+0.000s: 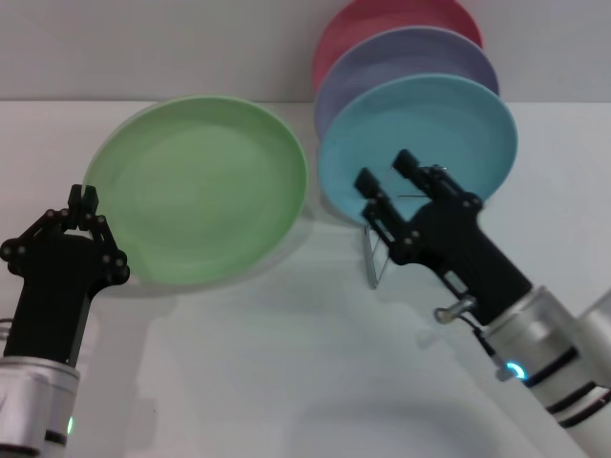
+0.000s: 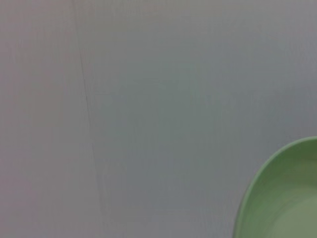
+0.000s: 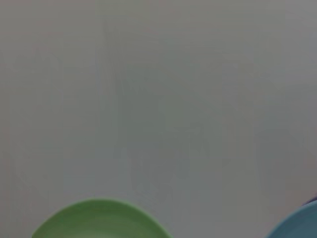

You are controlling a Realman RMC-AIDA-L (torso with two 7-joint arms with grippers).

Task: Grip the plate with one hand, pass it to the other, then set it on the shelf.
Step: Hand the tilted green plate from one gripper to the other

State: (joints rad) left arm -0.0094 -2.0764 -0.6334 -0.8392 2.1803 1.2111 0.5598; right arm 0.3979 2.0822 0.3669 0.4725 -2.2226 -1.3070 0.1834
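Observation:
The light green plate (image 1: 200, 186) is at the left, tilted up off the white table with a shadow under it. My left gripper (image 1: 83, 200) is shut on its left rim. My right gripper (image 1: 387, 174) is open and empty, to the right of the green plate and in front of the turquoise plate (image 1: 420, 143). The wire shelf (image 1: 374, 258) shows only partly under the right gripper. The green plate's edge also shows in the left wrist view (image 2: 282, 198) and the right wrist view (image 3: 99, 220).
The turquoise plate, a lavender plate (image 1: 401, 57) and a pink plate (image 1: 382, 19) stand upright one behind the other at the back right. A white wall (image 1: 143, 48) rises behind the table (image 1: 286, 382).

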